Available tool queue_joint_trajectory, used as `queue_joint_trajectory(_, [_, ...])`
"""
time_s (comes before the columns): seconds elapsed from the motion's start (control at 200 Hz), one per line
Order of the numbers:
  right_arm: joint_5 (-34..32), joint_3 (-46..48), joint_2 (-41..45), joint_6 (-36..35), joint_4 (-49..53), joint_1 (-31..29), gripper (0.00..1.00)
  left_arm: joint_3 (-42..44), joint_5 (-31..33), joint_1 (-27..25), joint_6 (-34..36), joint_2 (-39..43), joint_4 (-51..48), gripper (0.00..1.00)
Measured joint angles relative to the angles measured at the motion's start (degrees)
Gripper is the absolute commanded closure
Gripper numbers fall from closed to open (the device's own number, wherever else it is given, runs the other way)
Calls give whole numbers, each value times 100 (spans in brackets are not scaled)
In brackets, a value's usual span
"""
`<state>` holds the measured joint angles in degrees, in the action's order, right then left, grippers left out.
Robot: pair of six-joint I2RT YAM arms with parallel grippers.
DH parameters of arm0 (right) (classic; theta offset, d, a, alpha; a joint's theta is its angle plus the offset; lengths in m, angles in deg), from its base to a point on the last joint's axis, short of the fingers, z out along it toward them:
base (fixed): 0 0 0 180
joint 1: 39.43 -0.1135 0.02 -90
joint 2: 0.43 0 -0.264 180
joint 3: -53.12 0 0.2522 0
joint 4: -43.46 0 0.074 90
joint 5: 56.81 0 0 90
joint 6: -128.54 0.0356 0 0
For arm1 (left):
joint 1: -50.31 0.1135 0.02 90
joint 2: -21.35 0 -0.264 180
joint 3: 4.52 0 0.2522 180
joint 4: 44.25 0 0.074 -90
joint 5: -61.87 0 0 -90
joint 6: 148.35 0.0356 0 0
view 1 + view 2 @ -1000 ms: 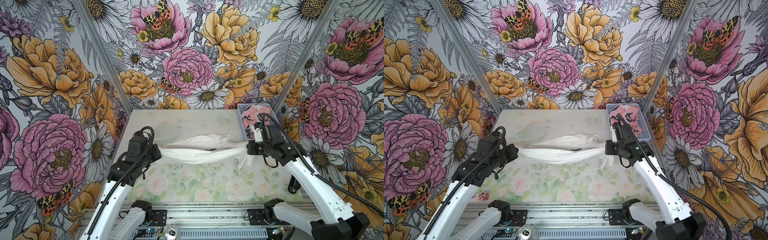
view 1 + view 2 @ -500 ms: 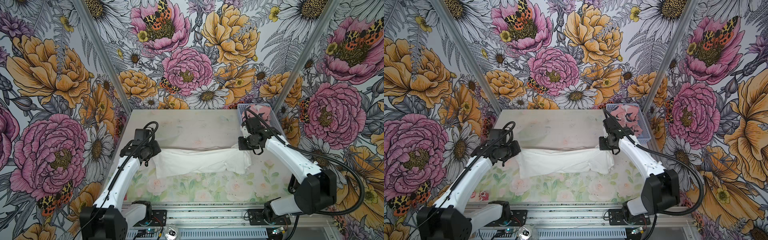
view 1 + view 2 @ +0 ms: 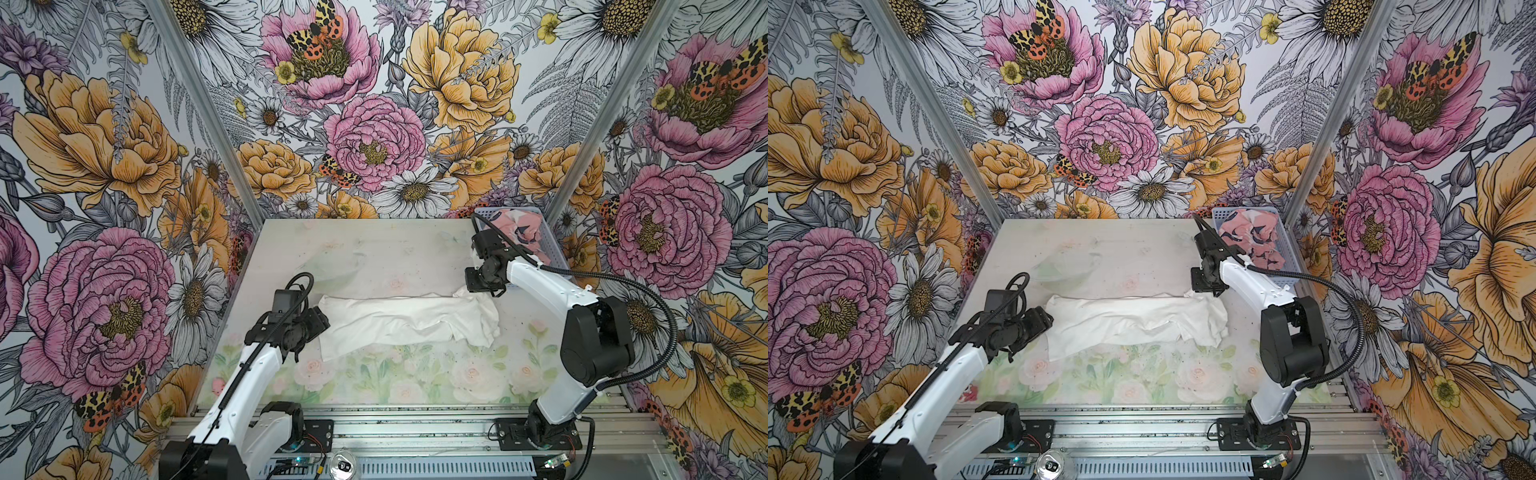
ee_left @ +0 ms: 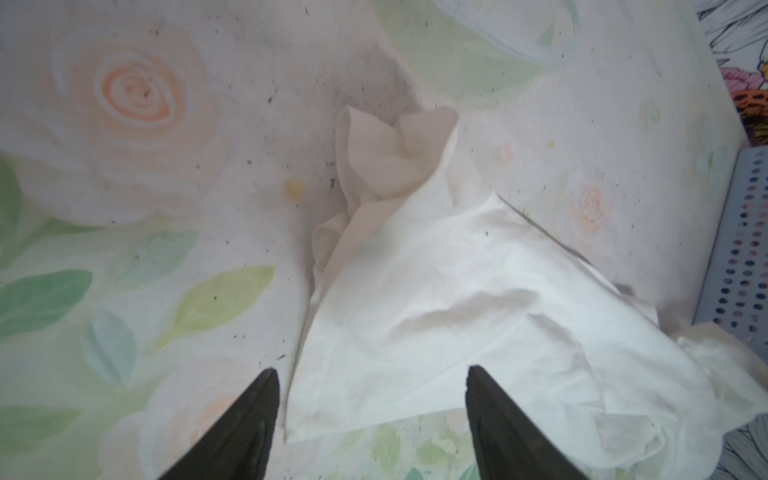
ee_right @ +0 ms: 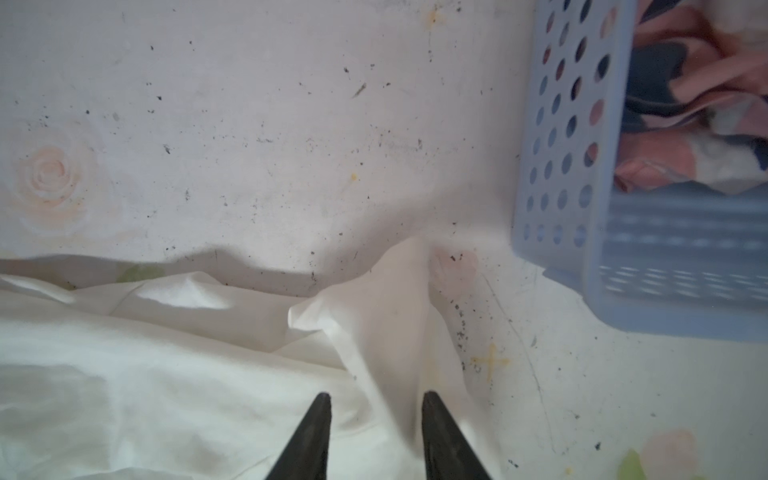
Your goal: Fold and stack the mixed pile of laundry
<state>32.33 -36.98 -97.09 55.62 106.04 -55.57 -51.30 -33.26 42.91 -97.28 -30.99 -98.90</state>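
Observation:
The white garment [image 3: 407,322] [image 3: 1133,322] lies as a long folded band across the middle of the table. My left gripper [image 3: 322,322] [image 3: 1044,322] is at its left end, low and open. In the left wrist view the gripper [image 4: 370,370] straddles the corner of the white garment [image 4: 457,299] without pinching it. My right gripper [image 3: 478,286] [image 3: 1202,286] hovers over the far right corner. Its jaws [image 5: 375,394] stand apart with a raised ridge of white garment [image 5: 166,374] between them. The pink garment [image 3: 521,230] [image 3: 1252,237] [image 5: 698,83] lies crumpled in the basket.
The light blue perforated basket [image 3: 556,253] [image 3: 1284,245] [image 5: 561,145] [image 4: 744,232] stands at the back right corner, just behind my right gripper. Flowered walls close in the table on three sides. A metal rail [image 3: 395,419] with the arm bases runs along the front.
A second ago the white garment hung stretched between both shut grippers. It has since been laid on the table and both grippers have opened off it. The left one drew back slightly.

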Motion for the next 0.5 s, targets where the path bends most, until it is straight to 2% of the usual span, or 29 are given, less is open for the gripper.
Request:
queue_joint_trajectory(0.095, [-2, 61, 295, -4, 33, 2, 57, 424, 94, -514, -531, 282, -201, 43])
queue_joint_trajectory(0.165, [2, 138, 522, -4, 74, 0, 57, 623, 190, -708, -826, 254, -302, 46])
queue_joint_trajectory(0.275, [7, 271, 769, -2, 109, 0, 56, 723, 361, -748, -1073, 55, -321, 51])
queue_joint_trajectory(0.5, [66, 649, 1025, 39, 155, 9, 56, 719, 494, -710, -1049, -498, -118, 59])
